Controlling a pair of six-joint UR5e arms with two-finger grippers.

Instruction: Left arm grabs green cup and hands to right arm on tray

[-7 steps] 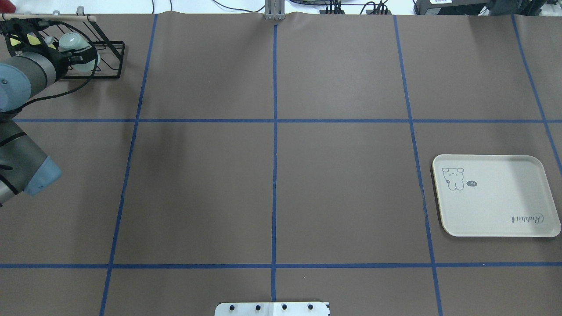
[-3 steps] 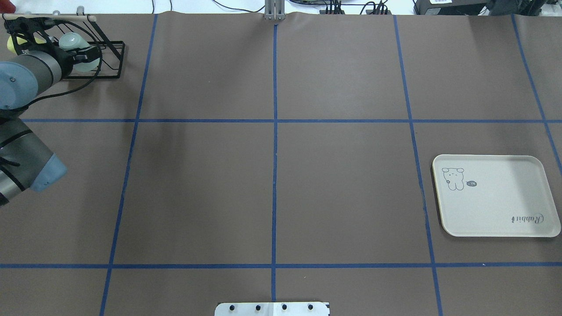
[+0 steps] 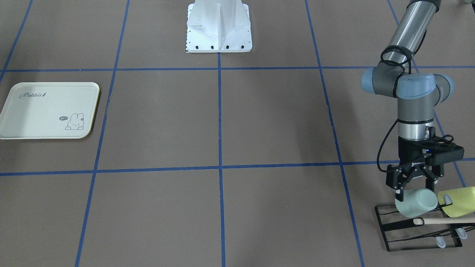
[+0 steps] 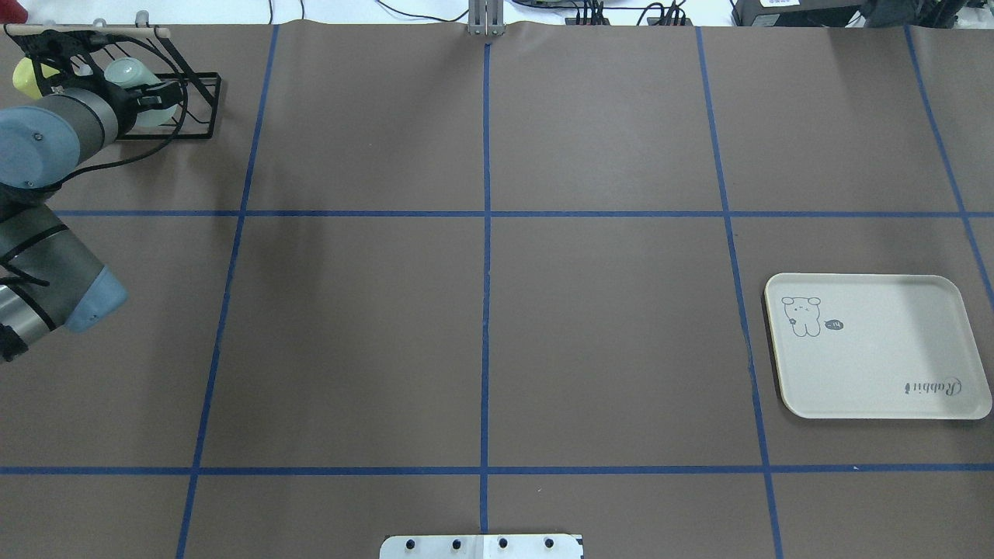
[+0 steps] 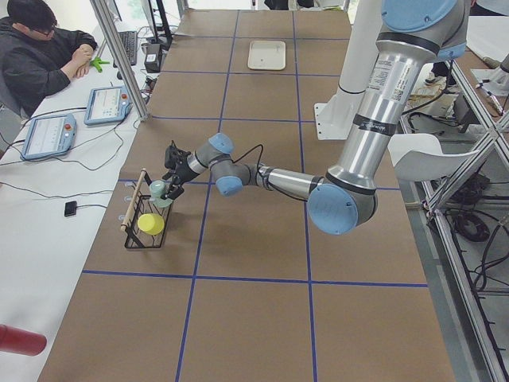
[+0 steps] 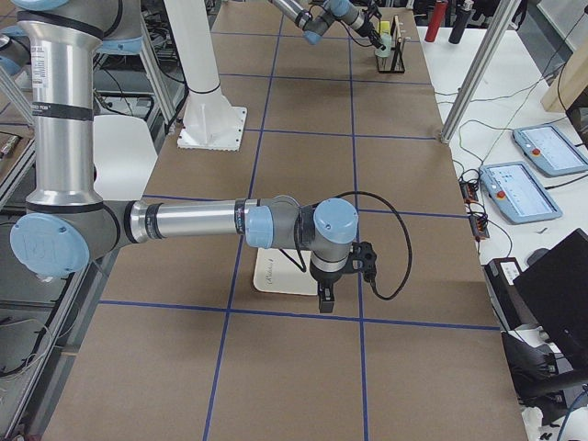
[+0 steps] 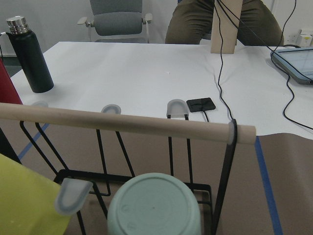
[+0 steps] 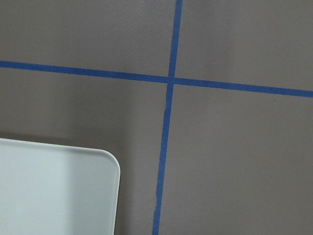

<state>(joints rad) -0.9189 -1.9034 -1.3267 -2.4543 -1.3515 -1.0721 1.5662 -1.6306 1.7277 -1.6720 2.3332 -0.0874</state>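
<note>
the small mint-green plastic cup (image 3: 416,203) sits tilted in the black wire rack (image 4: 163,137) at a corner of the brown worktop (image 3: 274,118). the left arm's pincer (image 3: 415,189) straddles it with fingers spread, but whether they grip it cannot be told. a pull at the wrong angle could catch the wooden dowel (image 7: 122,122) or drag the rack, and the yellow-green cup (image 3: 458,202) just beside might be knocked. the cream rabbit tray (image 3: 37,111) and the right pincer (image 6: 326,299), its state unreadable, wait well apart.
</note>
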